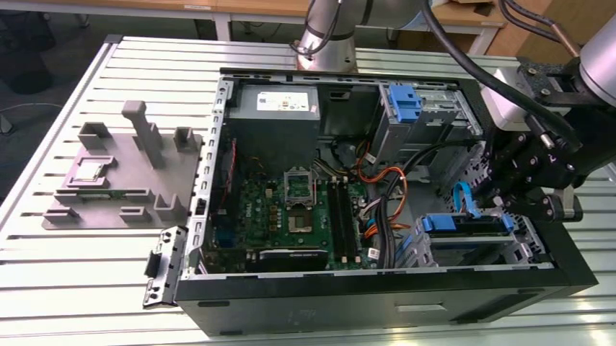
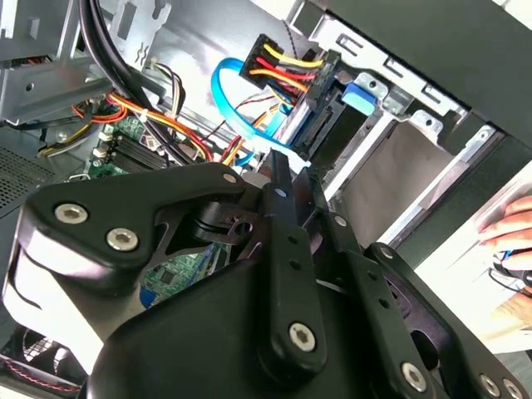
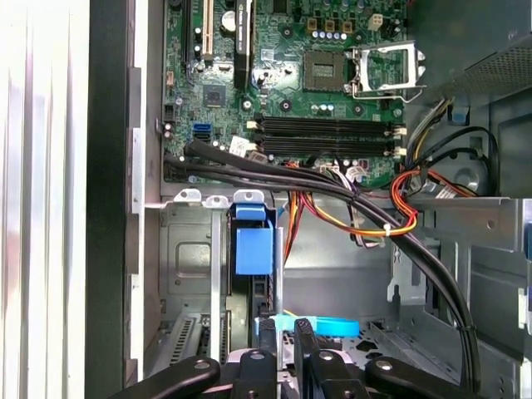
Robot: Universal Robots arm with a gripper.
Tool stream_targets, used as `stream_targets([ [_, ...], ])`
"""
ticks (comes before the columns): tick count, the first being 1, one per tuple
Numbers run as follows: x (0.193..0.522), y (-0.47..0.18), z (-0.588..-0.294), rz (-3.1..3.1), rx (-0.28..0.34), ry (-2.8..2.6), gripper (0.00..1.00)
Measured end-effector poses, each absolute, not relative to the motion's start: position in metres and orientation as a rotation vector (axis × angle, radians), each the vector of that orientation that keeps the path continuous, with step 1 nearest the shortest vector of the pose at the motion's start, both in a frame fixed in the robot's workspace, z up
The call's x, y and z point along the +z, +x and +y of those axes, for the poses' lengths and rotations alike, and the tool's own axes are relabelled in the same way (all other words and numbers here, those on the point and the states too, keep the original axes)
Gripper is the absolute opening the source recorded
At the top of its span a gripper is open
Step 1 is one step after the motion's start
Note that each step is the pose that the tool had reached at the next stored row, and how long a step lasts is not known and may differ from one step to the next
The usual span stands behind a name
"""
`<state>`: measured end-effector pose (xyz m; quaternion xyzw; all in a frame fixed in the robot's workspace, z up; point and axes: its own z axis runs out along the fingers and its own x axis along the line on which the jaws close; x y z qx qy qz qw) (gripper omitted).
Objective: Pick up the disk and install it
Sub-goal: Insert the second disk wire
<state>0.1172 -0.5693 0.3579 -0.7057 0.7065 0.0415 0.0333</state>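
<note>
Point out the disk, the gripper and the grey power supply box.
disk point(image 1: 465, 225), exterior view, on its blue carrier frame in the drive bay.
gripper point(image 3: 285, 332), first wrist view, midway between its fingertips.
power supply box point(image 1: 274, 108), exterior view, on its white sticker.

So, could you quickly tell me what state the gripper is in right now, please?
Gripper: low in the drive bay at the disk with its blue carrier; it is slightly open.

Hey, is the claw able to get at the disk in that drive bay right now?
Probably yes. The claw sits right at the disk in the open case's bay, with no panel over it. The curved blue cable beside it crowds the approach.
</note>
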Motion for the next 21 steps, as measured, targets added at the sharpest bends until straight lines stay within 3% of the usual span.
stream_targets([
  [21,0.356,0.154,-0.562,2.191,0.164,-2.185,0.24],
])
